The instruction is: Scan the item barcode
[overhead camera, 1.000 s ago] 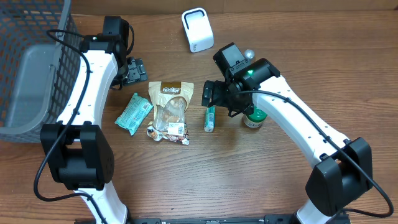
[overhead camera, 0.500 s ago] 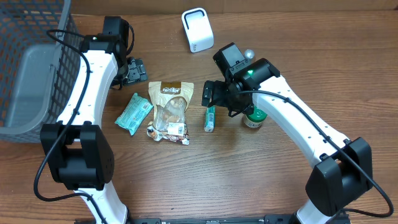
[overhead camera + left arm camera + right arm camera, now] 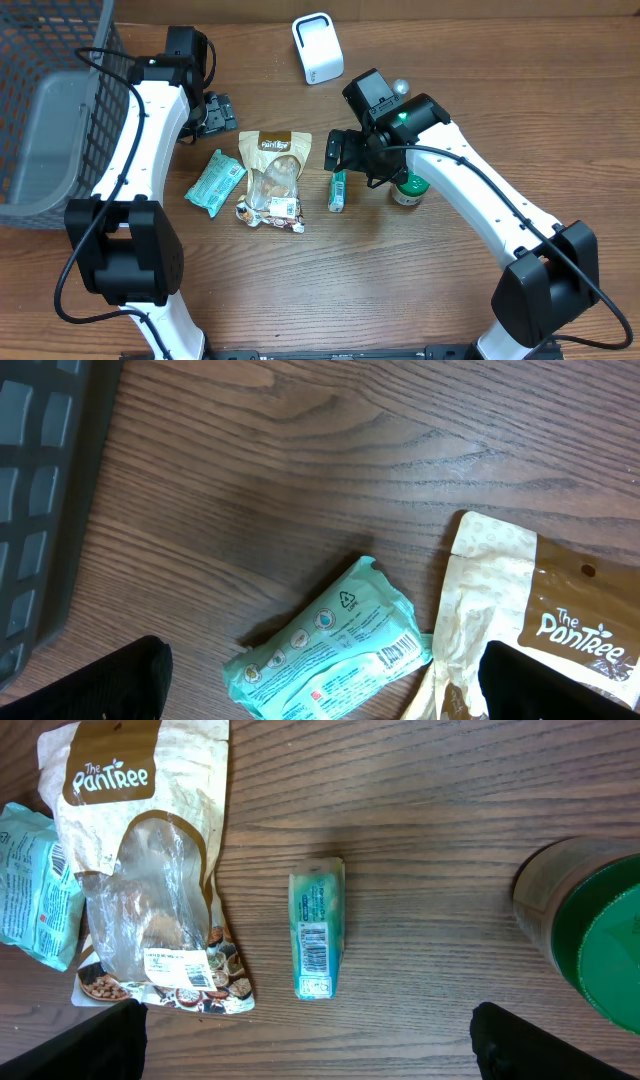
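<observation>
The right arm (image 3: 440, 160) is hanging its jaws spread wide and empty just above the slim teal box (image 3: 317, 930). The box is lying flat on the counter (image 3: 400, 290), just right of the Pantree pouch (image 3: 272, 175), with its barcode facing up. The left arm (image 3: 150, 110) is hovering its jaws, also spread and empty, behind and left of the pouch. A teal packet (image 3: 330, 650) is lying just left of the pouch. A green-lidded jar (image 3: 408, 190) is standing farther right of it, and the white scanner (image 3: 317, 48) is sitting well behind it.
</observation>
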Motion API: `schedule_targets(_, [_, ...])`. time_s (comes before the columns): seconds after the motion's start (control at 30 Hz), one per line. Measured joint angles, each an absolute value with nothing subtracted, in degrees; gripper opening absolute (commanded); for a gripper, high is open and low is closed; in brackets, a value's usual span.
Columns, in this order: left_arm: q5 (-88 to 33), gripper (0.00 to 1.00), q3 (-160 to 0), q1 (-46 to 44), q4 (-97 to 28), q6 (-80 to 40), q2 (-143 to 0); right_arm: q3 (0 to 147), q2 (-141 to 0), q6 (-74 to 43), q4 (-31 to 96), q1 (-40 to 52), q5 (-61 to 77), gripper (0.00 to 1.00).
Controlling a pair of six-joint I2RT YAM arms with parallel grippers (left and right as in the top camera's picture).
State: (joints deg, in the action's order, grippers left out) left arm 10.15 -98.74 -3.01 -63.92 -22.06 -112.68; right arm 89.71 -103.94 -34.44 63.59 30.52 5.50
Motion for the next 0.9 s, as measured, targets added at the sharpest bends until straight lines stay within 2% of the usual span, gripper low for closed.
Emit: schedule_targets(0.9, [10.15, 1.0, -98.74, -3.01, -63.92, -22.06, -112.68, 80.88, -103.94, -34.28, 54.65, 30.52, 5.13, 1.0])
